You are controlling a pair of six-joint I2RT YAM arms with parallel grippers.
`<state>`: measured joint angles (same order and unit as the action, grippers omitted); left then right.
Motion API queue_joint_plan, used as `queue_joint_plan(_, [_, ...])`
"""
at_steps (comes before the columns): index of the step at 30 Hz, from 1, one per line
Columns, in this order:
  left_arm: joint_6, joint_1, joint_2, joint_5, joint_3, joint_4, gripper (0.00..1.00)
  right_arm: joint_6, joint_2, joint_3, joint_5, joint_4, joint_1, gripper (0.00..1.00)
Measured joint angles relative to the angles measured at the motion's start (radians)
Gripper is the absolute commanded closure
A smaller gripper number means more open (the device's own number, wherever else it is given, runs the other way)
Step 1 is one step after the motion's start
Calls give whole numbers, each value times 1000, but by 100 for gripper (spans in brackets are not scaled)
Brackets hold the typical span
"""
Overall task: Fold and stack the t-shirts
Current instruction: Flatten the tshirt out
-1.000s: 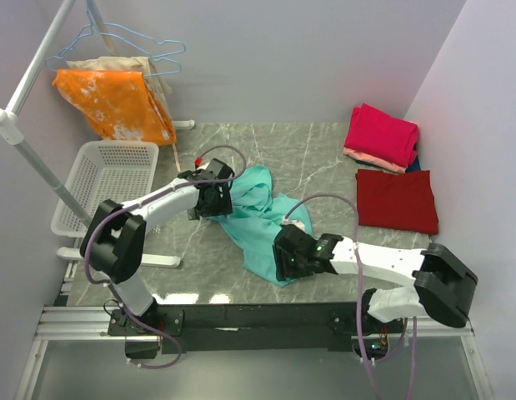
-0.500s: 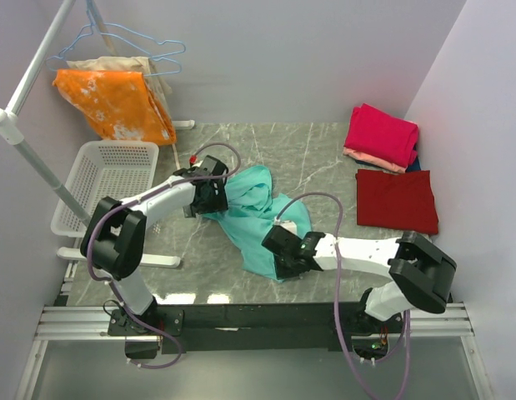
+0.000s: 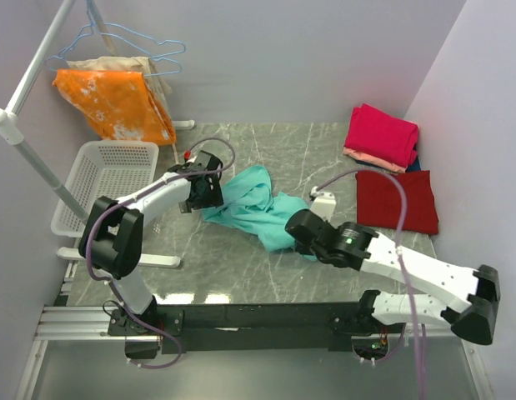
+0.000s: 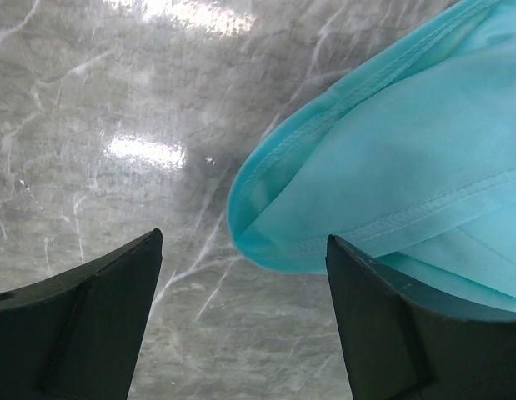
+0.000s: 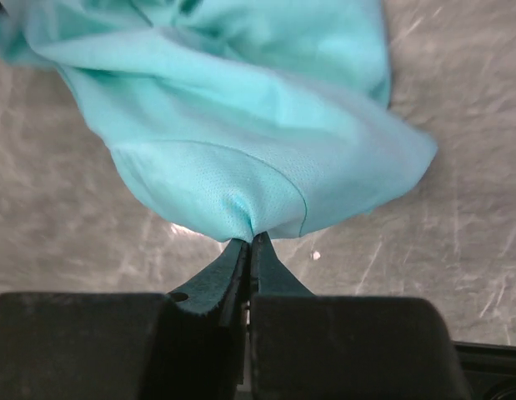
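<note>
Shirts sit in two spots on the marble surface [image 3: 241, 267]. A teal shirt [image 3: 256, 207] lies crumpled near the middle, reaching from one arm's claw to the other's. The right claw [image 5: 251, 248] is clenched on a fold at the shirt's right end, the fabric bunched to a point where the fingertips meet and swelling into a rounded bulge beyond them. The left claw [image 4: 242, 237] stands released at the shirt's left end, its fingers wide apart with a stitched, rounded corner of the cloth between them; whether either finger touches the cloth I cannot tell. Well apart, at the far right, a dark red shirt [image 3: 397, 200] lies folded flat, and just behind it a folded magenta shirt [image 3: 381, 133] rests on a salmon one [image 3: 368, 157].
</note>
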<state>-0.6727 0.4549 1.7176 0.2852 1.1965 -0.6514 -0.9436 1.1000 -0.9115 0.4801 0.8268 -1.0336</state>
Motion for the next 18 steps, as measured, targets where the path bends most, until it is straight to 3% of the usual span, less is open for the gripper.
queue_joint_plan(6, [17, -2, -23, -88, 10, 32, 18, -21, -87, -90, 119, 96, 28, 100])
queue_joint_plan(11, [49, -1, -139, -187, -17, 101, 19, -26, -117, -156, 195, 140, 63, 100])
queue_joint_plan(18, [101, 23, -175, -274, -27, 161, 20, 46, -128, -290, 267, 99, 251, 100])
